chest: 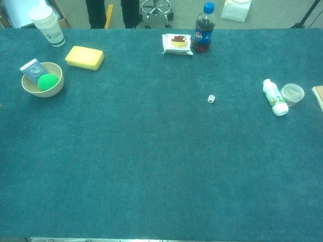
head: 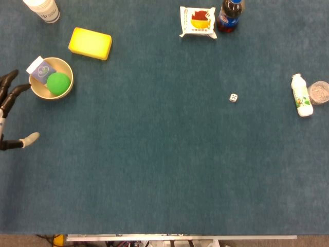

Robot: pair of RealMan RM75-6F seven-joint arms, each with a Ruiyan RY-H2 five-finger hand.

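My left hand shows only at the left edge of the head view, fingers spread and holding nothing, just left of a beige bowl. The bowl holds a green ball and a small card box. The chest view shows neither hand. My right hand is out of both views. A yellow sponge lies beyond the bowl.
A stack of paper cups stands at the far left. A snack packet and a cola bottle sit at the far middle. A small die lies right of centre. A white bottle lies beside a clear cup at right.
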